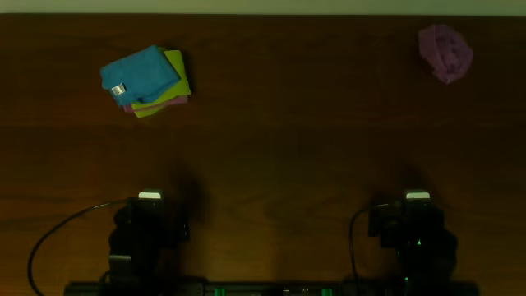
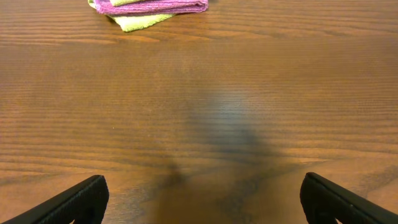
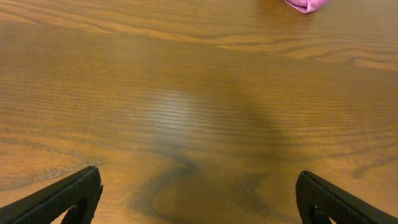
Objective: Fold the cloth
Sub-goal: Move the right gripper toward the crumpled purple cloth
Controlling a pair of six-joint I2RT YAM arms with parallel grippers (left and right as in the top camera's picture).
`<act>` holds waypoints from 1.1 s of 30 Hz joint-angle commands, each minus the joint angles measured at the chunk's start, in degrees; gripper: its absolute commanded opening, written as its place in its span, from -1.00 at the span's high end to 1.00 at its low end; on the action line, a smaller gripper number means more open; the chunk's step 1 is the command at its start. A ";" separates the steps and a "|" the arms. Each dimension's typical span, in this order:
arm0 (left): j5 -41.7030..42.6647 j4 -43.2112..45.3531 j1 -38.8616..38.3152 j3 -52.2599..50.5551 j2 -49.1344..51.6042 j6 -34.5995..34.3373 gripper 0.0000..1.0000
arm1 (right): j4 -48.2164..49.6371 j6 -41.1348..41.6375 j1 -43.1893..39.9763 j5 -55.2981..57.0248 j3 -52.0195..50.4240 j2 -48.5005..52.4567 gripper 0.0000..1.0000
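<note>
The cloth (image 1: 445,52) is seen crumpled, well ahead of the right end effector (image 3: 198,183). It and the left end effector (image 2: 202,190) are spread.

Colours: dark brown table (image 1: 271,123) with fine wood grain, plain-coloured cloths, black hardware.
lilac cloth (image 1: 445,52) is plain, and looks pinker from the right wrist. The stack has a bright blue cloth (image 1: 140,72) with a white tag (image 1: 118,88), a yellow-green cloth (image 1: 176,82) and a magenta-pink cloth (image 2: 155,6), none patterned. left gripper (image 2: 202,190) and right gripper (image 3: 199,186) are both black.
</note>
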 commanded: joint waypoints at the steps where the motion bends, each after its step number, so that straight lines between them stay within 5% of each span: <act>1: -4.28 -6.10 5.31 -0.15 0.04 -0.63 -0.90 | -0.83 -0.90 -1.05 -0.24 -0.98 -0.04 -0.98; 33: -4.28 -6.10 5.31 -0.15 0.04 -0.63 -0.90 | -0.70 -0.92 -1.05 0.48 -0.98 -0.04 -0.99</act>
